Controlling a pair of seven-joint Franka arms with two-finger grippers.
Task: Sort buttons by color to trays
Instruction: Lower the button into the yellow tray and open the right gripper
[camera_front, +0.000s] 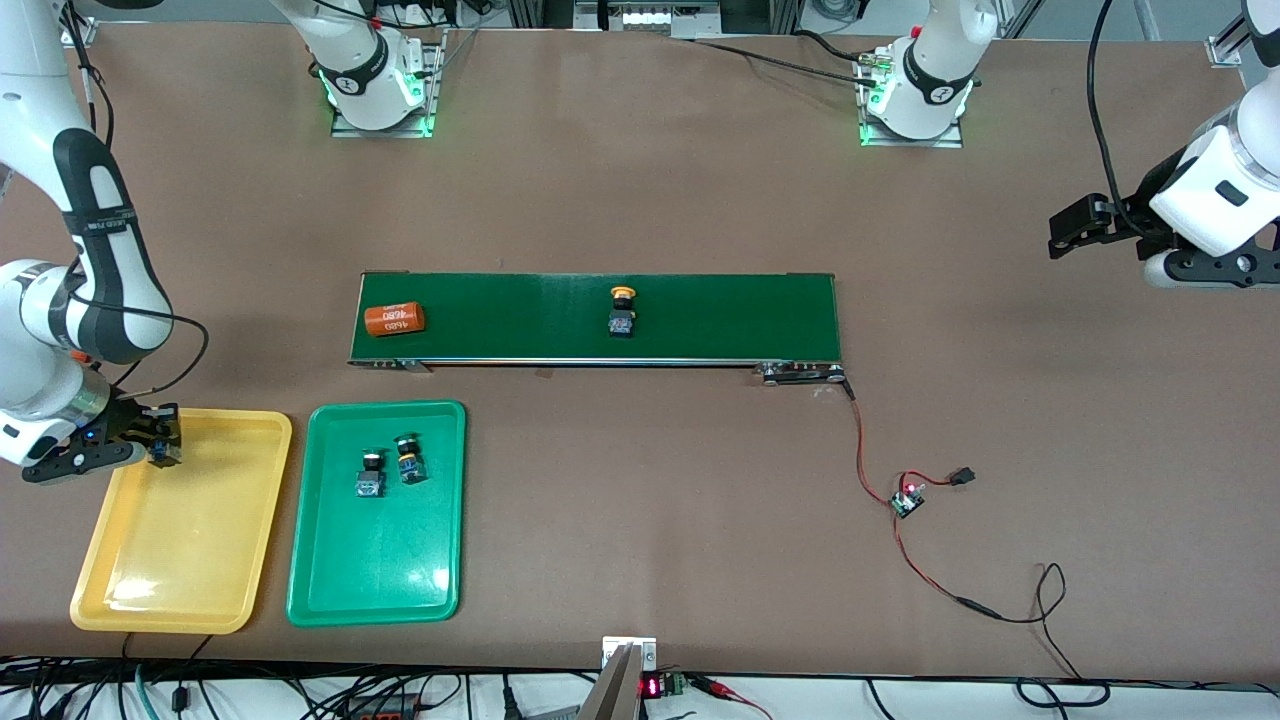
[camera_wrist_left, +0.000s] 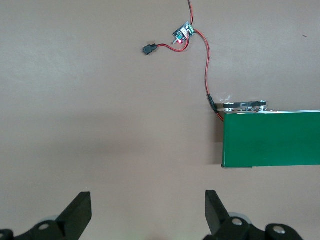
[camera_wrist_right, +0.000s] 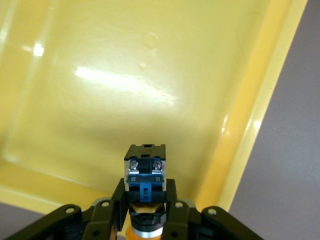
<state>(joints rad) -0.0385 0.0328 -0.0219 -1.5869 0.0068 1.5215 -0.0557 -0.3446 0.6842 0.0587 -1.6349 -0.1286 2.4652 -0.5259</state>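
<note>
The right claw (camera_front: 160, 447), clenched on a seemingly yellow-capped button (camera_wrist_right: 144, 173) above the yellow tray (camera_front: 180, 590), should descend before releasing, while the open left claw (camera_front: 1075, 232) waits.

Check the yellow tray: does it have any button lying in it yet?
Empty. The yellow tray shows only bare floor; the right gripper, over it, is shut on a yellow button.

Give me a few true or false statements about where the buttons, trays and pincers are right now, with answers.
1. The right pincer holds a yellow-capped button over the yellow tray. True.
2. The green tray holds one button. False: two green buttons lie in it.
3. A yellow button sits on the conveyor belt. True.
4. The left pincer grips an orange cylinder. False: it is open and holds nothing, over bare table; the orange cylinder lies on the belt.
</note>
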